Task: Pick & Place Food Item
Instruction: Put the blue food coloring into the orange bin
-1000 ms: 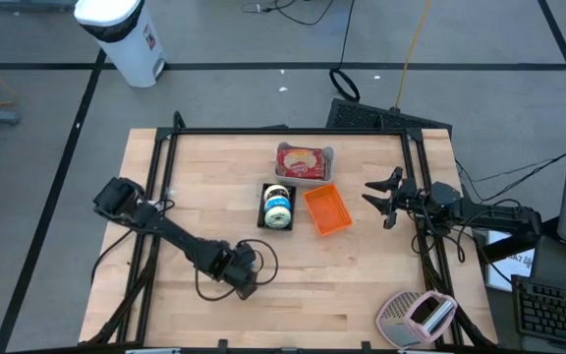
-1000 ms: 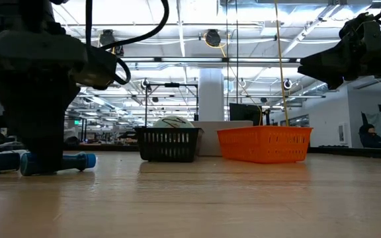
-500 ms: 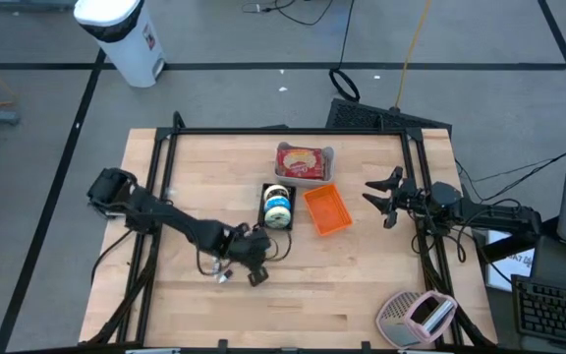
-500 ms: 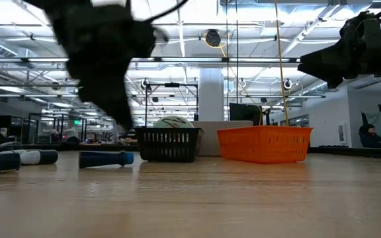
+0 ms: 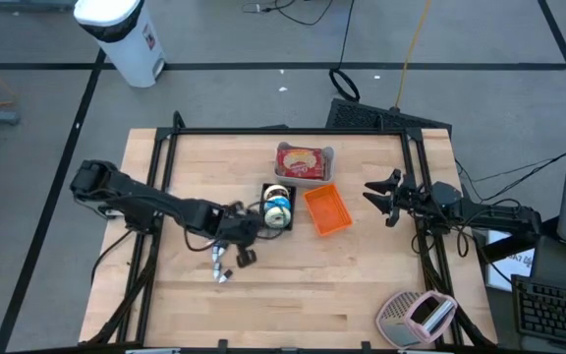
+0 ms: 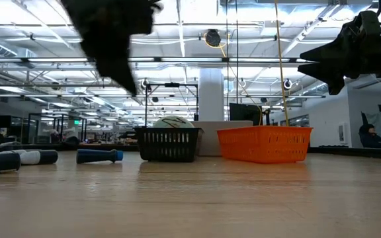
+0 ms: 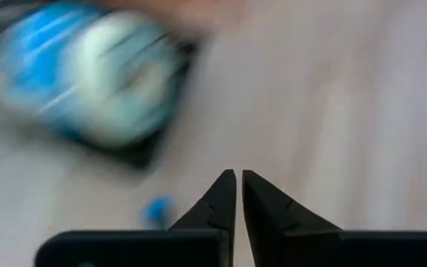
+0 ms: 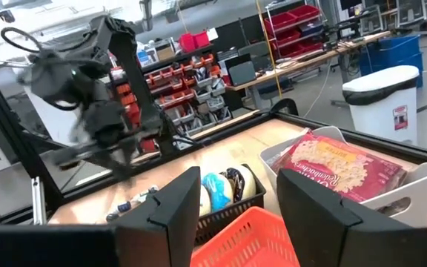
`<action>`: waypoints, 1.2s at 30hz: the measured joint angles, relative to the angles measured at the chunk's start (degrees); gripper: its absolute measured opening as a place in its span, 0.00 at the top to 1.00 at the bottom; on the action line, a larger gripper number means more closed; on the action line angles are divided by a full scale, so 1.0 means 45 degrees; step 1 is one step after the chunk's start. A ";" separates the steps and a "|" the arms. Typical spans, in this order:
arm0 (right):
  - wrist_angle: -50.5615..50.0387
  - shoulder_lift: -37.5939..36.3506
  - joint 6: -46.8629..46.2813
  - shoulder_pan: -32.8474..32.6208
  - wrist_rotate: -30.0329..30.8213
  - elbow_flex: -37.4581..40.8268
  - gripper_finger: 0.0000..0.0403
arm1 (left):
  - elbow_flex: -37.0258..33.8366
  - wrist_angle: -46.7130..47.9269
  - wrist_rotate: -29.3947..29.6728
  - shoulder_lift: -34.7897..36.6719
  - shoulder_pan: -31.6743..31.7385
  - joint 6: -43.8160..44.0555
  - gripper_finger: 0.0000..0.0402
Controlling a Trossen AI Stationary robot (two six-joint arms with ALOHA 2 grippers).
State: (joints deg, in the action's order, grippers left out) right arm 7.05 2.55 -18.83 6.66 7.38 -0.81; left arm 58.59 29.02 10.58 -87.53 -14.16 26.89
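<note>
Dark left gripper (image 5: 247, 228) hangs above the wood table (image 5: 362, 285), just beside the black basket (image 5: 277, 206) on its open-table side; fingers (image 7: 217, 204) pinched together w/ nothing between them, per the left wrist view. Basket holds round blue-and-white food items (image 5: 278, 206). Past the gripper, farther from the basket, small blue-and-white pieces (image 5: 222, 265) lie loose on the table. On the basket's other side, not quite touching it, sits the orange bin (image 5: 326, 210); behind the basket is a white tub w/ a red packet (image 5: 304, 162). Right gripper (image 5: 381, 197) waits in the air beyond the orange bin, fingers apart, empty. Risk, as I judge it: w/ the tips closed, a descent into the basket would just poke the items or shove the light basket against the bin; needs reopening first. A low sweep could also knock the loose pieces off.
</note>
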 joint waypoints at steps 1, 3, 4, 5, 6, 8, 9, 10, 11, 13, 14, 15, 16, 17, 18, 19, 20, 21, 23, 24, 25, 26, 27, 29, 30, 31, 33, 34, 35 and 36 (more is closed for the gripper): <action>-0.0007 0.0000 0.0000 0.0000 0.0000 0.0000 0.59 | 0.0000 0.0991 0.0705 0.0186 -0.0051 0.0529 0.94; 0.0000 0.0005 0.0000 -0.0004 0.0005 -0.0002 0.59 | 0.0000 0.2867 0.1798 0.0448 -0.0048 0.1992 0.94; -0.0005 0.0019 0.0000 0.0000 0.0005 0.0003 0.59 | 0.0000 0.3527 0.2163 0.0496 -0.0045 0.2773 0.94; -0.0015 0.0029 0.0000 0.0000 0.0005 0.0000 0.59 | 0.0000 0.3986 0.2377 0.0505 -0.0027 0.3361 0.93; 0.0007 0.0024 0.0000 -0.0005 0.0008 -0.0002 0.59 | 0.0000 0.4437 0.2439 0.0505 0.0011 0.3798 0.92; 0.0024 0.0022 0.0021 -0.0002 0.0133 -0.0002 0.59 | 0.0000 0.5019 0.2121 0.0500 0.0117 0.4341 0.89; 0.0099 0.0029 0.0052 -0.0003 0.0364 0.0001 0.59 | -0.0042 0.5028 0.1908 0.0430 0.0224 0.4527 0.85; 0.0296 0.0024 0.0078 0.0000 0.0702 -0.0002 0.59 | -0.0133 0.4880 0.1763 0.0362 0.0350 0.4629 0.82; 0.0469 0.0019 0.0100 0.0000 0.1067 0.0003 0.59 | -0.0301 0.4787 0.1611 0.0320 0.0453 0.4686 0.77; 0.0566 0.0023 0.0293 0.0000 0.1844 -0.0001 0.59 | -0.0652 0.4485 0.1317 0.0219 0.0707 0.4616 0.67; 0.0601 0.0024 0.0381 0.0000 0.2138 0.0000 0.59 | -0.0877 0.4327 0.1150 0.0199 0.0809 0.4505 0.62; 0.0612 0.0019 0.0412 0.0000 0.2388 0.0001 0.59 | -0.1123 0.4191 0.0997 0.0182 0.0903 0.4292 0.57; 0.0620 0.0022 0.0424 0.0004 0.2423 0.0002 0.59 | -0.1368 0.4080 0.0907 0.0160 0.0983 0.4155 0.52; 0.0611 0.0024 0.0432 0.0002 0.2393 0.0001 0.59 | -0.1587 0.3934 0.0853 0.0160 0.1060 0.4046 0.48; 0.0593 0.0029 0.0437 0.0005 0.2354 0.0001 0.59 | -0.1800 0.3770 0.0807 0.0166 0.1142 0.4046 0.44; 0.0589 0.0029 0.0437 0.0000 0.2333 0.0000 0.59 | -0.2008 0.3542 0.0793 0.0170 0.1224 0.4046 0.40; 0.0593 0.0029 0.0435 0.0000 0.2331 0.0001 0.59 | -0.2220 0.3389 0.0772 0.0168 0.1292 0.4029 0.37; 0.0587 0.0029 0.0437 0.0000 0.2331 0.0003 0.59 | -0.2387 0.3198 0.0770 0.0165 0.1360 0.3955 0.34; 0.0582 0.0029 0.0437 0.0000 0.2327 0.0003 0.59 | -0.2750 0.2470 0.0767 0.0168 0.1507 0.3653 0.30; 0.0583 0.0029 0.0437 0.0000 0.2322 0.0003 0.59 | -0.2982 0.1947 0.0767 0.0170 0.1562 0.3420 0.29; 0.0580 0.0029 0.0437 0.0000 0.2322 0.0003 0.59 | -0.3202 0.1441 0.0741 0.0168 0.1614 0.3185 0.28; 0.0578 0.0029 0.0437 0.0000 0.2317 0.0003 0.59 | -0.3417 0.0945 0.0744 0.0165 0.1665 0.2882 0.27; 0.0582 0.0029 0.0437 0.0000 0.2321 0.0003 0.59 | -0.3586 0.0568 0.0749 0.0165 0.1719 0.2622 0.27; 0.0578 0.0029 0.0437 0.0000 0.2317 0.0001 0.59 | -0.3889 0.0050 0.0744 0.0165 0.1816 0.2327 0.27; 0.0578 0.0029 0.0437 0.0000 0.2317 -0.0002 0.59 | -0.4003 -0.0043 0.0741 0.0165 0.1879 0.2278 0.27; 0.0578 0.0029 0.0437 0.0000 0.2312 0.0003 0.59 | -0.4095 -0.0050 0.0720 0.0165 0.1955 0.2281 0.27; 0.0578 0.0029 0.0437 0.0000 0.2307 0.0001 0.59 | -0.4252 -0.0095 0.0484 0.0191 0.2110 0.2341 0.29; 0.0578 0.0029 0.0437 0.0000 0.2312 0.0003 0.59 | -0.4327 -0.0121 0.0349 0.0205 0.2176 0.2376 0.31; 0.0578 0.0029 0.0437 0.0000 0.2307 -0.0002 0.59 | -0.4407 -0.0145 0.0214 0.0219 0.2222 0.2391 0.33; 0.0573 0.0029 0.0437 0.0000 0.2307 0.0003 0.59 | -0.4483 -0.0148 0.0054 0.0228 0.2261 0.2429 0.35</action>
State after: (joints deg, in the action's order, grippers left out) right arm 9.63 2.68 -16.86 6.66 17.76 -0.80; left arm 38.41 28.36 10.83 -86.50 -3.98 37.82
